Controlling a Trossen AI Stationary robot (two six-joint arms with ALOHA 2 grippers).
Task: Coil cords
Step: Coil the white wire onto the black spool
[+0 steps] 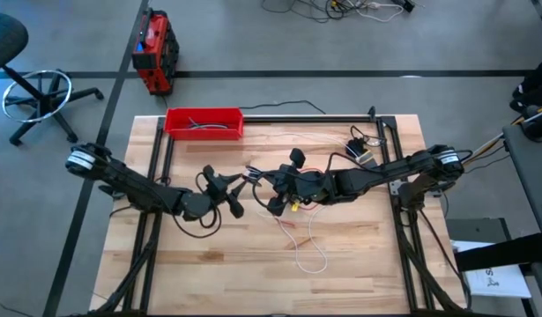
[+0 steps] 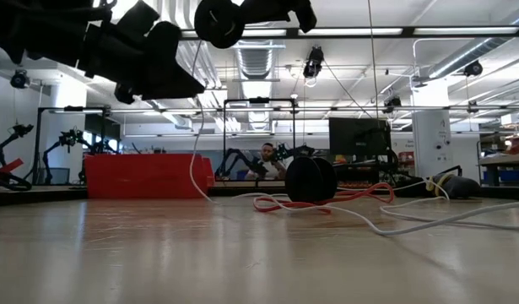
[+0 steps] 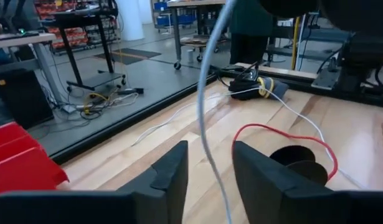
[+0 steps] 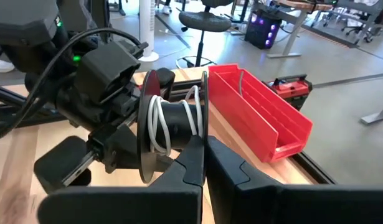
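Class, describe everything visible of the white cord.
The white cord is thin and floppy. A few turns sit wound on a black spool, whose disc rim the right gripper pinches. A raised stretch passes between the left gripper's open fingers; the rest lies in loose loops on the wooden table.

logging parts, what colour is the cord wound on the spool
White, on a black spool; right wrist view shows it best.

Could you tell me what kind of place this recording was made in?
Most likely a robotics lab or workshop: a wooden table in a black frame on a grey concrete floor, other robot arms on benches behind, and a red toolbox and an office chair nearby.
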